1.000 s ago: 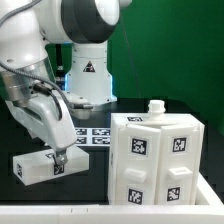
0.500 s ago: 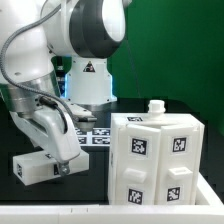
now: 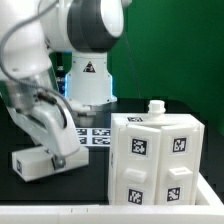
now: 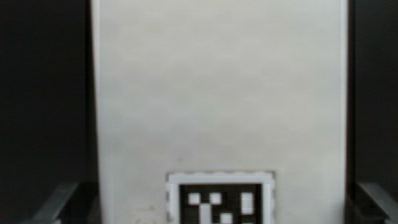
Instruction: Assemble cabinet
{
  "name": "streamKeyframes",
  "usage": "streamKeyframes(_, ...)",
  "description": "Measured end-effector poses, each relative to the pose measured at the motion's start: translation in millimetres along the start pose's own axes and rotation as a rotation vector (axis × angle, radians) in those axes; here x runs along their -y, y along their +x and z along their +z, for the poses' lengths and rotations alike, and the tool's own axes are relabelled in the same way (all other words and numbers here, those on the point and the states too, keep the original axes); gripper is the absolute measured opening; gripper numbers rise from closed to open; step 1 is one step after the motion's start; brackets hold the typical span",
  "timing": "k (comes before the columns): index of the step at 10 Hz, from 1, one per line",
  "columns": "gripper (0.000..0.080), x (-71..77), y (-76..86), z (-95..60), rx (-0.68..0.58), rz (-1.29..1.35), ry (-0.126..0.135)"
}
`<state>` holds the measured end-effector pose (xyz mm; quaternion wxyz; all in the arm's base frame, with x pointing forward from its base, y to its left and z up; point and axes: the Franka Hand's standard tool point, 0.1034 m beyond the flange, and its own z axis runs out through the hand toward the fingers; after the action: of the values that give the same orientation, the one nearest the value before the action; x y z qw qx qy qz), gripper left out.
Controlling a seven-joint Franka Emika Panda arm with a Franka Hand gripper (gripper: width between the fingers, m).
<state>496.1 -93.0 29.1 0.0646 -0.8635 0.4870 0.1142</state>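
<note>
The cabinet (image 3: pixel 155 155), a large white box with several black-and-white tags on its front, stands at the exterior view's right with a small white knob (image 3: pixel 156 106) on top. A smaller white tagged block (image 3: pixel 30 162) lies on the black table at the left. My gripper (image 3: pixel 66 160) is down over the block's middle. In the wrist view the block (image 4: pixel 214 90) fills the picture, its tag (image 4: pixel 222 202) sits between my fingers (image 4: pixel 64 203), and the jaws stand against its two long sides. My gripper (image 4: pixel 217 200) is shut on the block.
The marker board (image 3: pixel 95 135) lies flat on the table between the block and the cabinet, near the robot's base (image 3: pixel 88 85). The table's light front edge (image 3: pixel 60 215) runs below the block.
My arm has come down a little over the block's middle, hiding its end tag. The block is still in about the same place. The cabinet has not moved.
</note>
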Motion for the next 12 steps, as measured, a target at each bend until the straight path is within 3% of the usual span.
streamKeyframes(1,0.0552,-0.2,0.5,-18.0,0.006,0.008,0.019)
streamKeyframes(3,0.0552,8.8,-18.9,-66.3,0.070,0.008,0.047)
streamKeyframes(5,0.0553,32.5,-45.7,-102.4,0.094,0.023,0.055)
streamKeyframes(7,0.0554,64.9,-67.0,-131.9,0.142,0.064,0.037)
streamKeyframes(8,0.0554,73.4,-69.6,-134.5,0.135,0.052,0.045)
streamKeyframes(12,0.0554,73.4,-70.1,-134.2,0.139,0.050,0.030)
